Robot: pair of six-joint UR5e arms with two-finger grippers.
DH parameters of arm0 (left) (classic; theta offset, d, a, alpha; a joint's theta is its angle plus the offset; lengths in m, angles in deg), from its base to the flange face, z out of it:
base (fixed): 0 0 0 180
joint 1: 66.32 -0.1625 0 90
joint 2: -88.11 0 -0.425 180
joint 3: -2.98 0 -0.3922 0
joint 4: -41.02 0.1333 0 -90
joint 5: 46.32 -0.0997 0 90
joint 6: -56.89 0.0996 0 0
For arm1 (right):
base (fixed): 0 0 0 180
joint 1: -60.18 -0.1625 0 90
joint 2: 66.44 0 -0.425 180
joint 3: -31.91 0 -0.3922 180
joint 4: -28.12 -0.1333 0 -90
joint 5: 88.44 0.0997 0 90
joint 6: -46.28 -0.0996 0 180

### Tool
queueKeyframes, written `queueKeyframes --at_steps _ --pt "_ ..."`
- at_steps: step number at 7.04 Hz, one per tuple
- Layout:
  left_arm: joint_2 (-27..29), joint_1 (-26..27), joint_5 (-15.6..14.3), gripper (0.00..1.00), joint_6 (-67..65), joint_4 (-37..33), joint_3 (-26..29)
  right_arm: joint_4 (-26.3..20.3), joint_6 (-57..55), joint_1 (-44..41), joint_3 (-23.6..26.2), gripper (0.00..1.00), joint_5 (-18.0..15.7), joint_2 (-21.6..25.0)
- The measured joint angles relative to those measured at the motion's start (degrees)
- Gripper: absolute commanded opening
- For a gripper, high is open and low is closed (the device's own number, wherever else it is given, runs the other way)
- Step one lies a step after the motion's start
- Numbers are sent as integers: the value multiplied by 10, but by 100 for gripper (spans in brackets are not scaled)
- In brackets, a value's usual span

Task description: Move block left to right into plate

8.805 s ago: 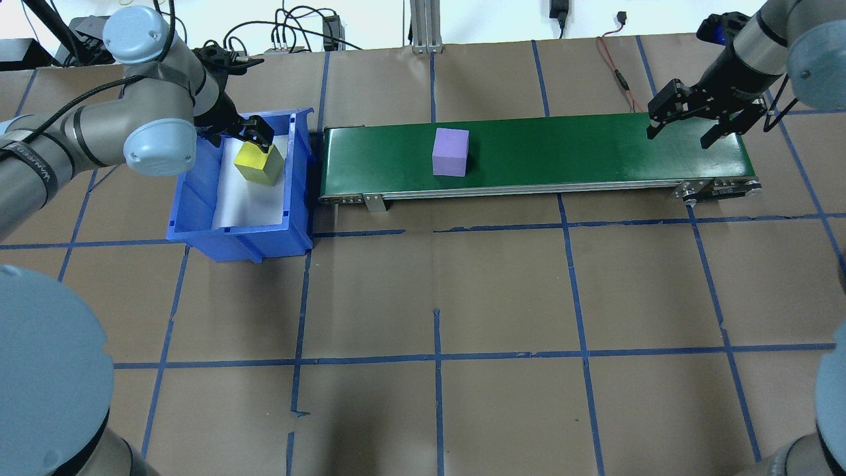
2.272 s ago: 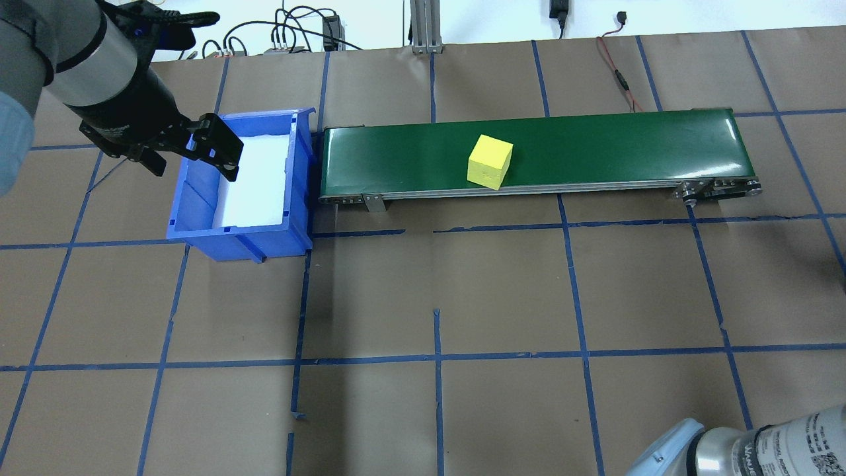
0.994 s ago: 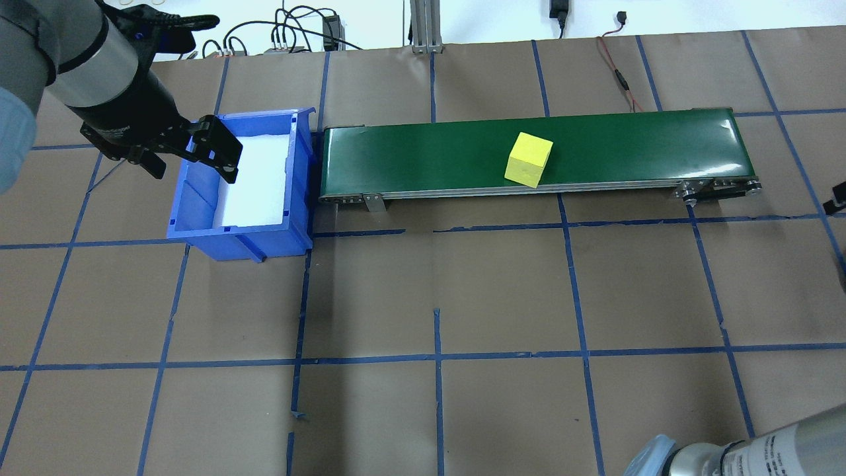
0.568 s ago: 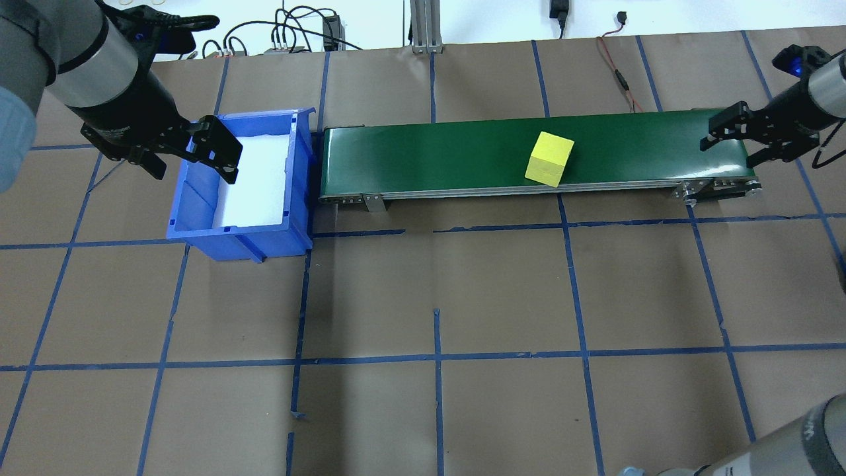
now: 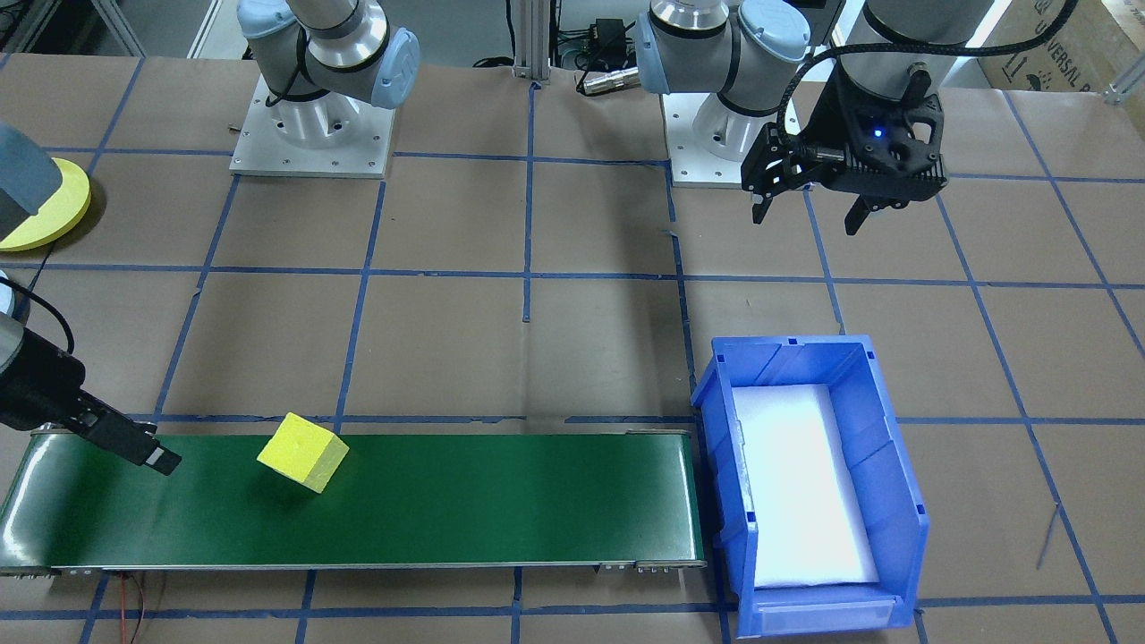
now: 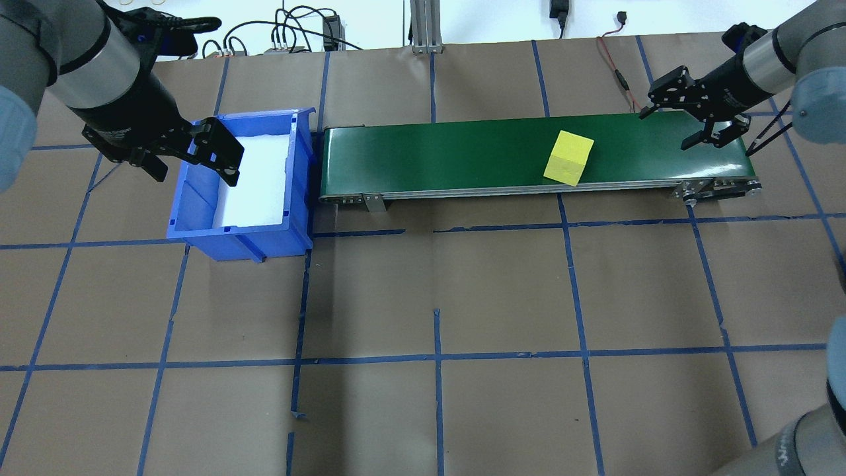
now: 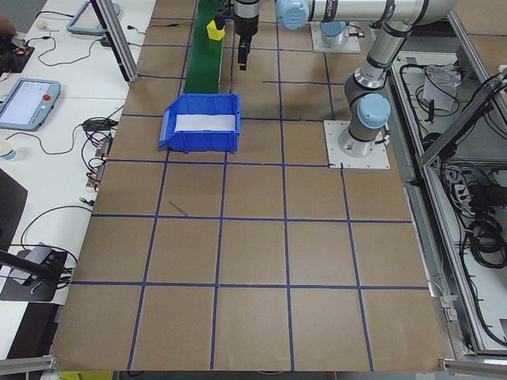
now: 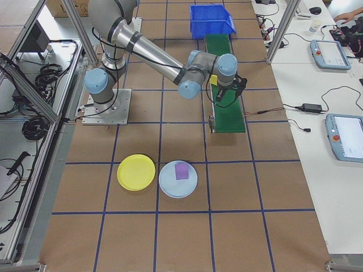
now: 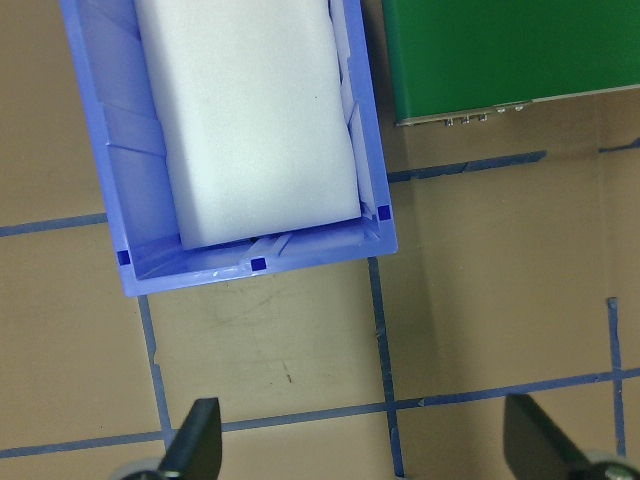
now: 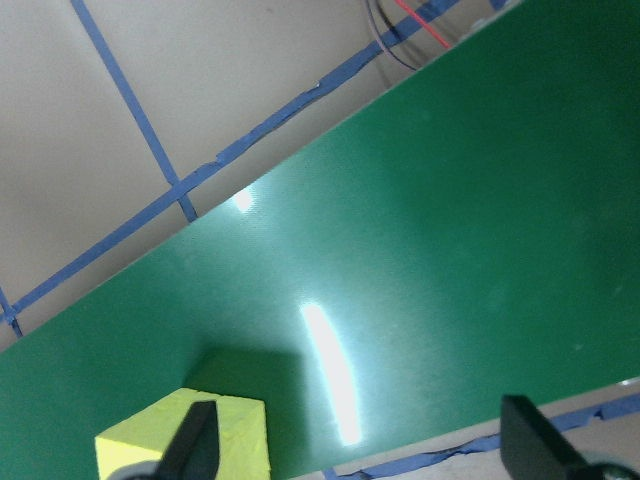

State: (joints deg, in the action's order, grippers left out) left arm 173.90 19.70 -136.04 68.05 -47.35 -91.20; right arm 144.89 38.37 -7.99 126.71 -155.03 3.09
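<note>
1. Nearest the lower edge of the overhead view, bare brown table taped into blue squares and, at the right corner, part of a robot arm are seen; no writing can be read there.

2. Left of centre in that view, a blue bin lined with white foam is set against the belt's left end, judged to be the supply point from which blocks are fed; nothing lies in it now.

3. The left gripper is held high over the bare table beside the bin, its jaws spread wide and holding nothing, as the left wrist view confirms.

4. The yellow block rests on the green conveyor belt, right of the middle and near the front edge, turned askew.

5. At the upper right, the right gripper is poised over the belt's right end with its jaws wide apart and empty, judged to be waiting to catch the block.

6. In the exterior right view, a yellow plate and a pale blue plate carrying a purple block lie below the centre, apart from the belt's end.

7. On a cardboard box at the upper right of the front-facing view, "UNIVERSAL" can partly be read.
</note>
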Motion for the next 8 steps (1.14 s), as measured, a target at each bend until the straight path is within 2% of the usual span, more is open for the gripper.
queueKeyframes --at_steps 4,8 --pt "0 0 1 100 8 -1 1 40 -19 -31 4 100 4 -8" --pt "0 -2 1 100 13 2 0 49 -19 -35 11 100 4 -30"
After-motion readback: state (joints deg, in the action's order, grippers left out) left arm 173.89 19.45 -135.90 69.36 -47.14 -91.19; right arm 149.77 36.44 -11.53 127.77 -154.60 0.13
